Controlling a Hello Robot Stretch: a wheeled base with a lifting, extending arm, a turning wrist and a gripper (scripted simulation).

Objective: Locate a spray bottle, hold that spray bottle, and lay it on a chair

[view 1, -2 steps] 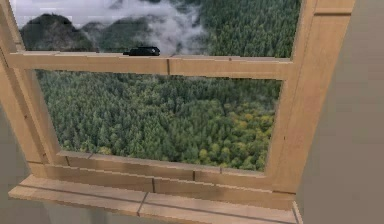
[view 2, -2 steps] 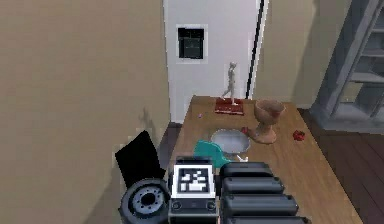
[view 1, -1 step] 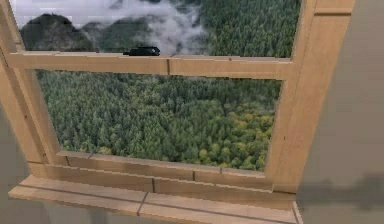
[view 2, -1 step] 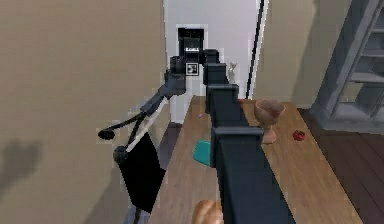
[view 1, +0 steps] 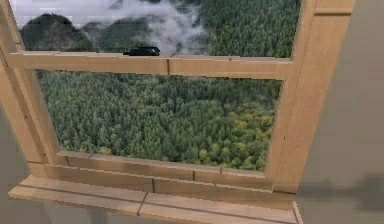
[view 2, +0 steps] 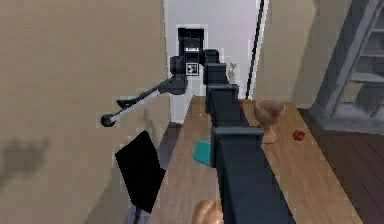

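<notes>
- Fwd view: big wooden-framed window (view 1: 170,67) close up, w/ green forest and cloud behind the glass. Wooden sill (view 1: 150,205) along the btm, plain wall (view 1: 350,130) at the fwd view's right.
- Small dark flat thing (view 1: 141,50) sits on the window's middle rail, toward the fwd view's left. Too small to name.
- Arm side view: dark arm (view 2: 240,150) rises from the btm edge over a long wooden table (view 2: 300,175).
- Jaws at the arm's far end point toward the arm side view's left. Thin fingers (view 2: 106,120) show against bare beige wall (view 2: 70,60), clear of the table.
- Jaws hold nothing; can't tell how they stand.
- Spray bottle: can't tell where it is, since no blob is clear enough to take that name.
- Black chair (view 2: 140,170) at the table's edge on the arm side view's left, lower in the view than the fingers.
- On the table:
  - teal thing (view 2: 203,153) just beside the arm on its left
  - light-brown goblet-like thing (view 2: 268,115) just right of the arm
  - small red thing (view 2: 298,135) near the goblet-like thing
  - round brownish thing (view 2: 207,212) at the btm edge
- Behind the arm's end: white door (view 2: 238,30).
- Grey shelf unit (view 2: 355,60) at the arm side view's right, dark floor (view 2: 350,170) below it.
</notes>
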